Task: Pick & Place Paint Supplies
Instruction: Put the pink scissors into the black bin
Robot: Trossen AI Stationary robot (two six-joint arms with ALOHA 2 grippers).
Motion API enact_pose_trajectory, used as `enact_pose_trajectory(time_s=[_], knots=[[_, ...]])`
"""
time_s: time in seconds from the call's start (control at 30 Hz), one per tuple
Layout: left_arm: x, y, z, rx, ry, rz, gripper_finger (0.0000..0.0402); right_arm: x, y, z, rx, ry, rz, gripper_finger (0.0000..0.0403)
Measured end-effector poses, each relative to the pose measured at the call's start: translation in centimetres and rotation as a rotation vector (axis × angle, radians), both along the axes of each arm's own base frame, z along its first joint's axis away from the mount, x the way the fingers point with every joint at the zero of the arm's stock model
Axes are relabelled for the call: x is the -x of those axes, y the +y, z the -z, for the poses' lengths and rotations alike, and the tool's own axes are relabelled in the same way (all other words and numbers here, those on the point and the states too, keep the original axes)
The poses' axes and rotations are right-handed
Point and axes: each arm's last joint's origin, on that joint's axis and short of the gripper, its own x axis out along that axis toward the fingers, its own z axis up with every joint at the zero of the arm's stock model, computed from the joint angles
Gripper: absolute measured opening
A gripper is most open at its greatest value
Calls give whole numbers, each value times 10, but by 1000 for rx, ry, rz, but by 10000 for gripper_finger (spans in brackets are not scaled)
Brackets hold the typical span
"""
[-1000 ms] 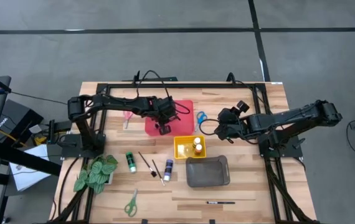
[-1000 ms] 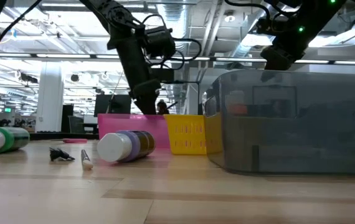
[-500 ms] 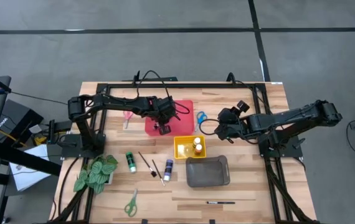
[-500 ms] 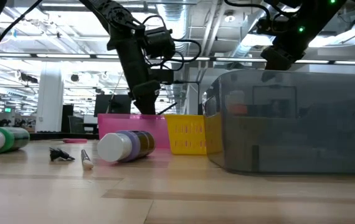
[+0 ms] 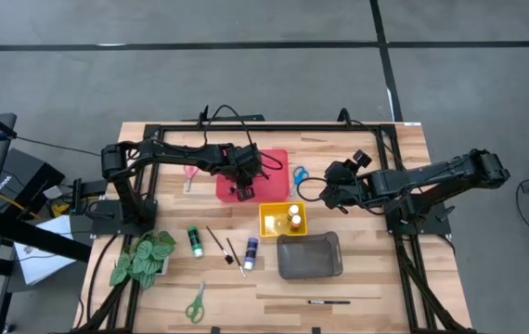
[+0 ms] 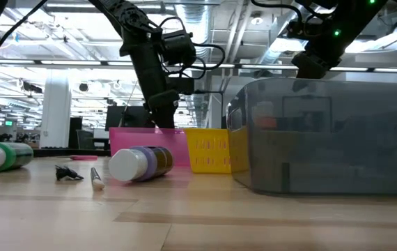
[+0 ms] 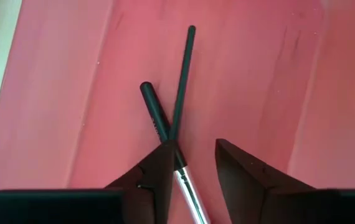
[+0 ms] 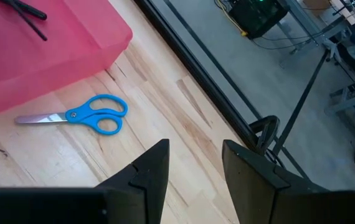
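Red tray [image 5: 266,176] under left tool [image 7: 194,163], fingers parted, two crossed paintbrushes [image 7: 179,87] lying released, right tool [image 8: 194,163] spread empty, blue scissors [image 8: 81,116] at its ten o'clock

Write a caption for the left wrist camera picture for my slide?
Left gripper open over the red tray, two dark paintbrushes lying crossed inside it.

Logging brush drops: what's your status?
Left gripper open over red tray, two brushes lying crossed inside. Right gripper open, empty, near blue scissors. Nothing blocking.
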Motion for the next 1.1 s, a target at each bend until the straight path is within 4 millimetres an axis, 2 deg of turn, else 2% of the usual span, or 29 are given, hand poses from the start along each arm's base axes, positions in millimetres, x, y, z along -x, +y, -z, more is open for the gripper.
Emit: enact_pose_trajectory(time_s=[0.23, 0.47, 0.8, 0.87, 1.1], knots=[[0, 0, 0, -4, 0, -2, 152, 0, 0, 0, 0, 0, 0, 143], [0, 0, -4, -10, -20, -2, 164, 0, 0, 0, -1, 0, 0, 143], [6, -5, -32, -36, -106, 34, 155, 0, 0, 0, -1, -4, 0, 143], [10, -8, -37, -41, -131, 41, 152, 0, 0, 0, -1, -4, 0, 143], [43, -17, -48, -47, -164, 37, 148, 0, 0, 0, -2, -4, 0, 143]])
